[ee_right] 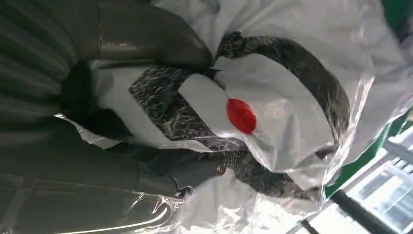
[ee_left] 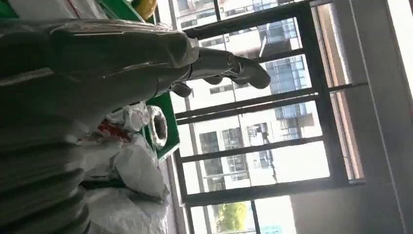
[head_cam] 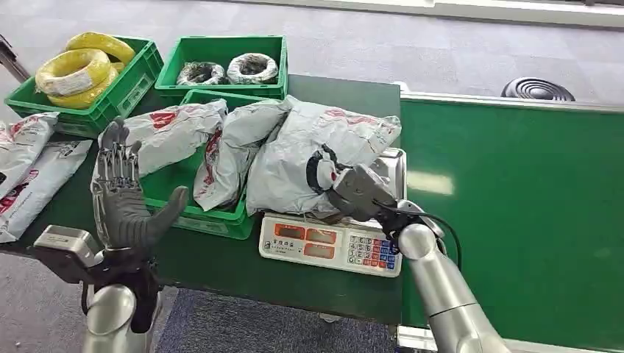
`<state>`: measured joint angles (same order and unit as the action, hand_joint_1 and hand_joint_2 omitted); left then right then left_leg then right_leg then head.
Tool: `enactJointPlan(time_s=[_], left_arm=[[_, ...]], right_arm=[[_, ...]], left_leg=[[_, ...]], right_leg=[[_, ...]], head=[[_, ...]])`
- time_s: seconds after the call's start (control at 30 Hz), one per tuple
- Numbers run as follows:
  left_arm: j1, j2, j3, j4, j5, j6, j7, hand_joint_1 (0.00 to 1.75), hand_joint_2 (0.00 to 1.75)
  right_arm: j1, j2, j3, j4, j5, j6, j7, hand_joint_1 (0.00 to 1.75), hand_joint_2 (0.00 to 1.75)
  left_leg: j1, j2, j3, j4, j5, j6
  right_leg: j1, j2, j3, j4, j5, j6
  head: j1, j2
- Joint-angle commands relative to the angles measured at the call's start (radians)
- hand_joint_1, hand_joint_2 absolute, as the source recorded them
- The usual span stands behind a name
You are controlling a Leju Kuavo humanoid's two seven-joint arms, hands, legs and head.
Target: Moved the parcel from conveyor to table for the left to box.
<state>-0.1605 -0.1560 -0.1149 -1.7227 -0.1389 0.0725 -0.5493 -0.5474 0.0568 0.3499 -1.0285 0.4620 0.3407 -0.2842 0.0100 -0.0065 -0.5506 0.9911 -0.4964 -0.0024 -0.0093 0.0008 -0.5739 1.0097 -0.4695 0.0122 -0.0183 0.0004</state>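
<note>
The parcel (head_cam: 322,169) is a clear plastic bag holding a black coil with a white label and a red dot (ee_right: 272,112). My right hand (head_cam: 360,193) grips it from the side, thumb (ee_right: 146,39) on one face and fingers (ee_right: 146,180) on the other. It hangs just above the scale (head_cam: 331,243), touching a large grey mail bag (head_cam: 316,147) that lies there. At the table's left front, my left hand (head_cam: 125,198) stands upright with fingers (ee_left: 234,68) stretched apart, holding nothing.
Grey mail bags (head_cam: 184,132) fill a green crate (head_cam: 213,217) beside the scale; more bags (head_cam: 29,162) lie at far left. Two crates at the back hold yellow coils (head_cam: 77,70) and dark coils (head_cam: 228,70). The green conveyor (head_cam: 515,206) runs on the right.
</note>
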Motion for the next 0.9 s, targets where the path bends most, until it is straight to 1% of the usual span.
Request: enactJointPlan(time_s=[0.03,0.1,0.13,0.3,0.33,0.4,0.47,0.6,0.63,0.67,0.7,0.73,0.83,0.9], left_arm=[[-0.07,0.062,-0.086,0.104,0.003,0.016,0.015,0.0,1.75],[-0.07,0.062,-0.086,0.104,0.003,0.016,0.015,0.0,1.75],[-0.07,0.062,-0.086,0.104,0.003,0.016,0.015,0.0,1.75],[-0.056,0.07,-0.1,0.113,0.005,0.018,0.022,0.0,1.75],[-0.054,0.072,-0.101,0.113,0.003,0.02,0.027,0.0,1.75],[-0.044,0.081,-0.097,0.104,-0.009,0.029,0.043,0.0,1.75],[-0.043,0.089,-0.095,0.109,-0.012,0.03,0.055,0.0,1.75],[-0.065,0.1,-0.104,0.138,-0.044,0.028,0.098,0.0,1.75],[-0.072,0.104,-0.107,0.143,-0.054,0.033,0.108,0.0,1.75],[-0.077,0.105,-0.108,0.145,-0.057,0.033,0.113,0.0,1.75],[-0.09,0.111,-0.111,0.158,-0.067,0.035,0.132,0.0,1.75],[-0.098,0.114,-0.112,0.169,-0.069,0.036,0.139,0.0,1.75],[-0.14,0.114,-0.122,0.219,-0.077,0.03,0.158,0.0,1.75],[-0.199,0.109,-0.144,0.274,-0.088,0.017,0.179,0.0,1.75]], right_arm=[[-0.061,-0.024,0.148,0.007,-0.018,-0.002,0.017,0.4,1.75],[-0.061,-0.024,0.148,0.007,-0.018,-0.002,0.017,0.4,1.75],[-0.061,-0.024,0.148,0.007,-0.018,-0.002,0.017,0.0,1.75],[-0.04,-0.068,0.144,-0.014,-0.016,-0.019,0.02,0.0,1.75],[-0.036,-0.078,0.145,-0.022,-0.005,-0.031,0.026,0.0,1.75],[-0.032,-0.126,0.133,-0.03,-0.007,-0.047,0.028,0.0,1.75],[-0.022,-0.157,0.113,-0.039,-0.019,-0.059,0.023,0.0,1.75],[0.092,-0.208,0.054,-0.138,-0.028,-0.086,0.031,0.0,1.75],[0.116,-0.22,0.047,-0.153,-0.03,-0.088,0.03,0.0,1.75],[0.13,-0.231,0.043,-0.158,-0.029,-0.091,0.029,0.0,1.75],[0.161,-0.242,0.024,-0.186,-0.049,-0.087,0.015,0.0,1.75],[0.187,-0.247,0.005,-0.215,-0.049,-0.09,0.016,0.0,1.75],[0.279,-0.255,-0.063,-0.334,-0.044,-0.097,0.024,0.0,1.75],[0.353,-0.253,-0.131,-0.428,-0.045,-0.102,0.023,0.0,1.75]], left_leg=[[0.0,0.001,0.0,0.0,0.0,0.0],[0.0,0.001,0.0,0.0,0.0,0.0],[0.0,0.001,0.0,-0.001,0.001,0.0],[0.0,0.001,0.0,-0.002,0.002,0.0],[0.0,-0.001,0.0,-0.001,0.001,0.0],[0.0,-0.001,0.0,0.0,0.0,0.0],[0.0,-0.002,0.0,-0.001,0.001,0.0],[0.0,-0.004,0.001,-0.001,0.001,0.0],[0.0,-0.003,0.001,-0.001,0.001,0.0],[0.0,-0.006,0.001,-0.003,0.002,0.0],[0.0,-0.004,0.001,-0.002,0.001,0.0],[0.0,-0.006,0.001,-0.002,0.001,0.0],[0.0,-0.007,0.001,-0.004,0.003,0.0],[0.0,-0.006,-0.001,-0.003,0.002,0.0]], right_leg=[[0.0,0.001,-0.001,0.0,0.0,0.0],[0.0,0.0,-0.001,0.0,0.0,0.0],[0.0,0.001,0.0,-0.001,0.001,-0.001],[0.0,0.0,0.0,-0.002,0.002,-0.001],[0.0,-0.002,0.0,-0.001,0.001,0.0],[0.0,-0.002,0.001,-0.001,0.0,0.0],[0.0,-0.003,0.001,-0.002,0.001,0.0],[0.0,-0.004,0.003,-0.002,0.0,0.0],[0.0,-0.003,0.001,-0.002,0.0,0.0],[0.0,-0.006,0.004,-0.004,0.0,0.0],[0.0,-0.005,0.003,-0.003,0.0,0.0],[0.0,-0.007,0.003,-0.003,0.0,-0.001],[0.0,-0.008,0.003,-0.005,0.001,-0.001],[0.0,-0.007,0.002,-0.003,0.0,-0.001]], head=[[0.0,0.0],[0.0,0.0],[0.0,0.0],[0.0,0.0],[0.0,0.0],[0.0,0.0],[0.0,0.0],[0.0,0.0],[0.0,0.0],[0.0,0.0],[0.0,0.0],[0.0,0.0],[0.0,0.0],[0.0,0.0]])
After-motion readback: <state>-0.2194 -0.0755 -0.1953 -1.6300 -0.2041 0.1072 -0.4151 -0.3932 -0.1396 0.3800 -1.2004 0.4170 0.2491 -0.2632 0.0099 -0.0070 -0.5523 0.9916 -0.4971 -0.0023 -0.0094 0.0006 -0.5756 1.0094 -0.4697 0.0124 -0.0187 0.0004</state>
